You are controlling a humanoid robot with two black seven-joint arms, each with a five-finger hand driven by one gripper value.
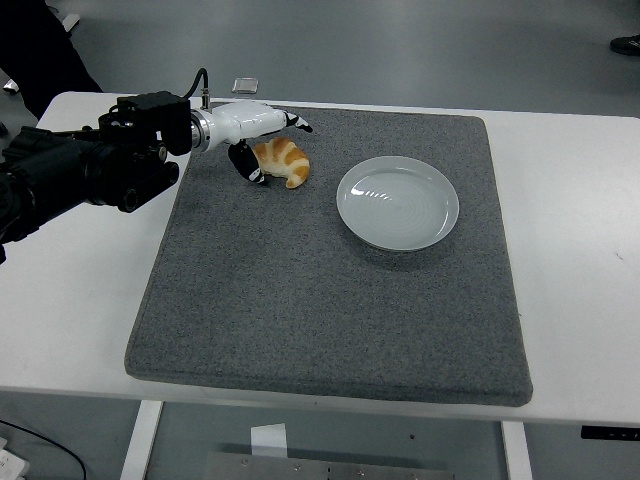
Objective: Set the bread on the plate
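Note:
A golden croissant [287, 162] lies on the grey mat [330, 300] at its far left. A white plate [346, 190] stands empty on the mat, to the right of the croissant. My left hand [273, 148], white with black fingertips, reaches in from the left edge. Its fingers [298, 124] stretch out over the far side of the croissant and its thumb [246, 163] sits against the croissant's left end. The hand is open, around the bread but not closed on it. The right arm is not in view.
The mat covers most of the white table [580, 250]. A small grey object [245, 84] lies on the floor beyond the table's far edge. A dark shoe [626, 44] shows at the top right.

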